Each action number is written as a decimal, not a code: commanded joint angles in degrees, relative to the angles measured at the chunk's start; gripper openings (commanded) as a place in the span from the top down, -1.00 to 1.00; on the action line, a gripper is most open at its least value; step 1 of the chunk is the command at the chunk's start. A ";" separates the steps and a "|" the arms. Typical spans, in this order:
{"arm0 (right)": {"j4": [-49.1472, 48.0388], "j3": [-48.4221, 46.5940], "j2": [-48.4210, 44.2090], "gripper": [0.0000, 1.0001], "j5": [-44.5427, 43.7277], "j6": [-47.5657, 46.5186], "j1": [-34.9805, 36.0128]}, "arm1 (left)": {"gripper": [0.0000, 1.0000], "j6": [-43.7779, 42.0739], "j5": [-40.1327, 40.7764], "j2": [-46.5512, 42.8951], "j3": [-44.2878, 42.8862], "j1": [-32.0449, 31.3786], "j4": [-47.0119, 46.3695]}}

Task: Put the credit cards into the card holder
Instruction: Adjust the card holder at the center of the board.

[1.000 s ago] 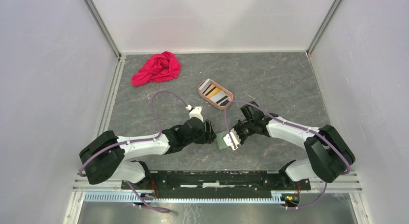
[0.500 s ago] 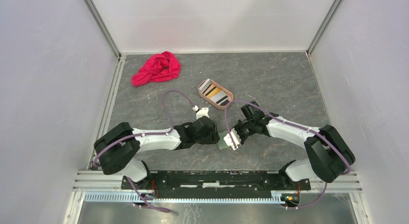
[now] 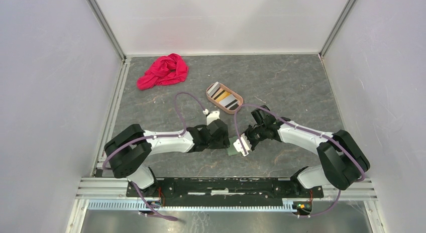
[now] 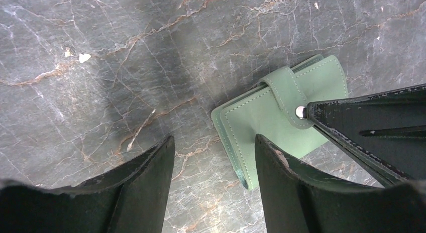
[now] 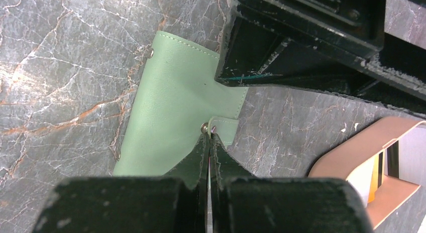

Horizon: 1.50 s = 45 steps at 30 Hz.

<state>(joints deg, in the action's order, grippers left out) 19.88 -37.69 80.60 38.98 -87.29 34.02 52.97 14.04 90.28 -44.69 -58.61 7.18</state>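
Note:
The sage-green card holder [image 3: 232, 150] lies closed on the marble table between my two grippers. Its snap tab [image 4: 285, 90] wraps over its top face. My right gripper [image 5: 210, 132] is shut, its tips pinching the end of the tab at the metal snap. My left gripper [image 4: 213, 147] stands open just above the table, the near corner of the card holder [image 4: 261, 123] lying between its fingers without touching them. The credit cards [image 3: 223, 96], orange, white and dark-striped, lie in the pinkish-tan tray [image 3: 237, 105] farther back.
A red cloth [image 3: 163, 71] lies bunched at the back left. The tray [image 5: 346, 155] sits just beyond my right gripper. White walls with metal rails enclose the table on three sides.
My left arm has swung right and forward, lowering its open gripper slightly at the card holder. The right gripper and the card holder have stayed where they were.

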 commanded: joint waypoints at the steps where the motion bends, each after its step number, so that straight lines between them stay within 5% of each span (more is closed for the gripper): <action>1: 1.49 -1.59 -0.85 1.00 1.95 -0.64 -0.16 | -0.35 2.47 2.77 2.02 -2.08 -0.30 3.55; 45: 3.16 1.47 -1.38 1.00 -0.25 -4.84 1.68 | -0.15 2.93 1.03 5.26 -1.02 -0.28 1.92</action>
<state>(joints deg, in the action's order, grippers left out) 21.50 -37.34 80.18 39.75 -90.32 35.00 53.80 15.42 93.36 -47.20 -58.63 6.90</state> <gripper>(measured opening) 0.006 0.577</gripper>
